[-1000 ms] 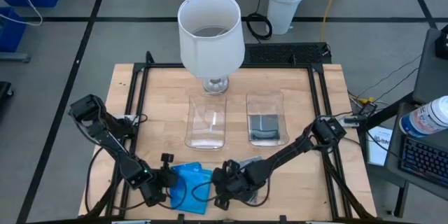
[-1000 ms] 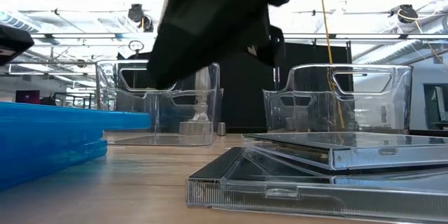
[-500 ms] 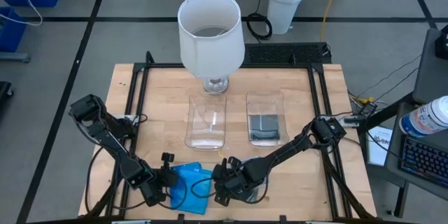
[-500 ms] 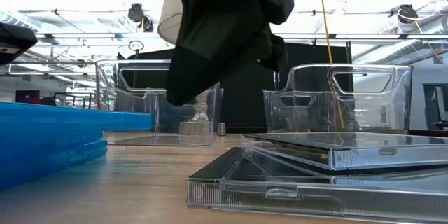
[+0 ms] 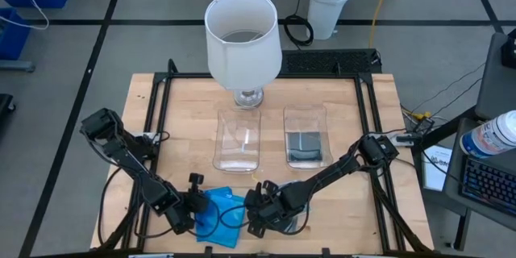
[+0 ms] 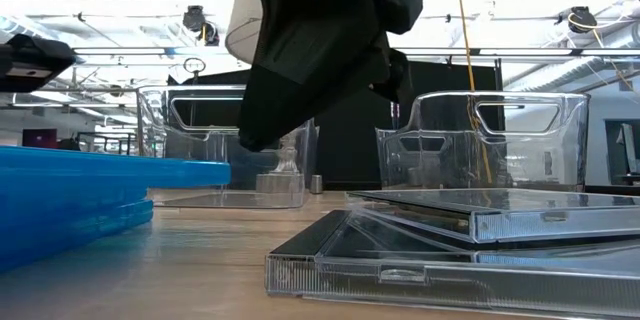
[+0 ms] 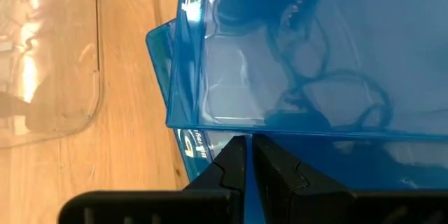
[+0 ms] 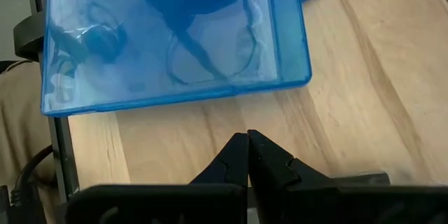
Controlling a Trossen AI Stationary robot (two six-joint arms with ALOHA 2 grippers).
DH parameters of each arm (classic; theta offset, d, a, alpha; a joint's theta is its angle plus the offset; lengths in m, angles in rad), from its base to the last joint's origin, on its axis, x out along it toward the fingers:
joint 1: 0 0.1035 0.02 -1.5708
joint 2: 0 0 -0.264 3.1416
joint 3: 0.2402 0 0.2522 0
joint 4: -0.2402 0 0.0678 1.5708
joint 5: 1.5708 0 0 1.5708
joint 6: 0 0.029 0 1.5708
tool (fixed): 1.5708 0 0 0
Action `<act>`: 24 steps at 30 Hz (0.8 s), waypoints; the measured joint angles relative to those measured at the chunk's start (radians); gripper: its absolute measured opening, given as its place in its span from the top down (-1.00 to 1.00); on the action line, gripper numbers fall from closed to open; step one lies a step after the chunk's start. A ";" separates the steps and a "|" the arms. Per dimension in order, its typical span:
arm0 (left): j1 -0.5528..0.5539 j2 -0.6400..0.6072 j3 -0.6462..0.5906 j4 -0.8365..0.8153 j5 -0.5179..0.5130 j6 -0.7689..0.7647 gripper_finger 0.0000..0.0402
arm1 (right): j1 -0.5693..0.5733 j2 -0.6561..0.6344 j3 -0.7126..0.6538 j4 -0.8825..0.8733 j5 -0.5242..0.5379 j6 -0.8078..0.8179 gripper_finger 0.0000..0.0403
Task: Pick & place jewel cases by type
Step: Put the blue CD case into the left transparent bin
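Observation:
Blue jewel cases lie stacked at the table's near edge, left of centre. My left gripper is shut on nothing, its tips against the topmost blue case; it stands at the stack's left side. Smoky grey jewel cases lie in a loose pile to the right of the blue ones, partly under my right arm in the high view. My right gripper is shut and holds nothing. It hangs above bare wood between the two piles. My left gripper touches the top blue case at its thin edge with the two fingertips. The fingers slant down from the table's left side. The case lies roughly level over the blue case beneath it.
Two clear trays stand mid-table: the left one and the right one, which holds a dark grey case. A white-shaded lamp stands behind them. A black frame runs around the table's edges.
In the low view the top blue case's free edge has slid a little toward the grey pile, while the blue cases beneath it have stayed put.

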 joint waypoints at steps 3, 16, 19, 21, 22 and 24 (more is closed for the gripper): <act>-0.022 -0.022 -0.001 -0.016 0.006 0.000 0.83 | -0.002 -0.005 0.000 -0.007 0.000 0.009 1.00; -0.127 -0.161 0.018 0.104 -0.068 0.003 0.83 | -0.056 -0.036 -0.001 -0.081 -0.113 -0.067 1.00; -0.135 -0.129 0.021 0.213 -0.072 0.056 0.83 | -0.091 -0.036 -0.001 -0.083 -0.216 -0.109 0.98; -0.135 -0.100 0.021 0.238 -0.085 0.071 0.83 | -0.115 -0.036 -0.001 -0.072 -0.270 -0.122 0.92; -0.134 -0.083 0.021 0.253 -0.091 0.077 0.83 | -0.126 -0.036 -0.001 -0.064 -0.296 -0.130 0.88; -0.130 -0.051 0.021 0.277 -0.090 0.085 0.83 | -0.149 -0.036 -0.001 -0.054 -0.337 -0.137 0.79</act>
